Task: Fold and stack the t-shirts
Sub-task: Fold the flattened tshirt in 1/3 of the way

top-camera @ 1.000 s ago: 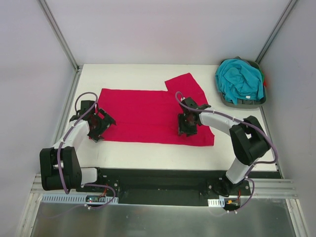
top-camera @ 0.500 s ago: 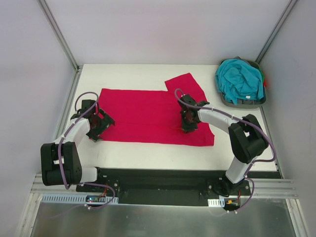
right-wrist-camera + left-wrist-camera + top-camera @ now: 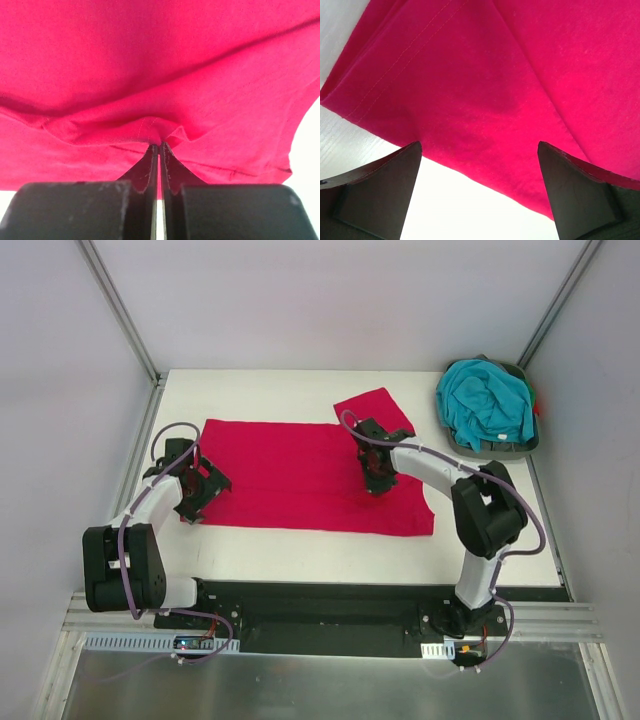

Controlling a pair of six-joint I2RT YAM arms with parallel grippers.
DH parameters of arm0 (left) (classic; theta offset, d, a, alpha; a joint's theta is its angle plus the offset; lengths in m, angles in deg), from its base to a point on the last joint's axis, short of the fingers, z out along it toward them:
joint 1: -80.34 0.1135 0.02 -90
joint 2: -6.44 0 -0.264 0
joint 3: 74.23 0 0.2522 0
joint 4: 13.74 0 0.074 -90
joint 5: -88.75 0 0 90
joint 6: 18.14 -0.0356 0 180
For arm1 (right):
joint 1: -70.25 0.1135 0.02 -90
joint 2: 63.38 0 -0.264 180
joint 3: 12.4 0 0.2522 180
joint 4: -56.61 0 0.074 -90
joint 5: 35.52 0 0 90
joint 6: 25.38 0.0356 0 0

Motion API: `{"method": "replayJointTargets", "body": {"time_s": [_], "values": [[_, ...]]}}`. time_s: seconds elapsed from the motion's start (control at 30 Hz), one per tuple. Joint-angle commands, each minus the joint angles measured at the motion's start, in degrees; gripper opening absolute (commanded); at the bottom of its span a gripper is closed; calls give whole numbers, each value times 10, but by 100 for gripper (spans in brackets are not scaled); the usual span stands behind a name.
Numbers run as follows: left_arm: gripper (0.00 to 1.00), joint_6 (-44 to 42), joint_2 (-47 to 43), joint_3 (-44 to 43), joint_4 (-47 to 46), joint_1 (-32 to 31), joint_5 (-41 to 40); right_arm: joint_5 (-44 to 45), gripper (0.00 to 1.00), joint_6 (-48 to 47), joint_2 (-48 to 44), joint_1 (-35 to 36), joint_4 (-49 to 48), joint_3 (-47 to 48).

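The crimson-red t-shirt (image 3: 290,472) lies spread flat on the white table, a sleeve (image 3: 372,408) sticking out at the back right. My right gripper (image 3: 376,478) is shut on a pinched fold of the red shirt (image 3: 155,132) near its right side. My left gripper (image 3: 196,502) is open over the shirt's near-left corner (image 3: 470,125), its fingertips (image 3: 395,165) on either side of the hem edge, holding nothing. The teal t-shirt (image 3: 487,400) lies bunched in the tray at the back right.
A dark grey-green tray (image 3: 470,448) holds the teal shirt at the table's back right corner. White walls with metal posts (image 3: 120,310) close in the back and sides. The arms' black base plate (image 3: 320,605) runs along the near edge.
My right gripper has moved back across the red shirt, dragging the pinched cloth with it. The left gripper has hardly moved.
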Motion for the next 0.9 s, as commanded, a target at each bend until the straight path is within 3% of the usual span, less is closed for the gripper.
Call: {"method": "replayJointTargets", "body": {"time_s": [0.0,0.53,0.87], "values": [[99,-16,5,-22,0,2,-11,51,0,-61,36,4,36,90],[99,-28,34,-43,1,1,-8,65,0,-186,171,-2,95,298],[99,-29,29,-44,2,1,-5,-21,1,-289,219,-2,99,358]]}}
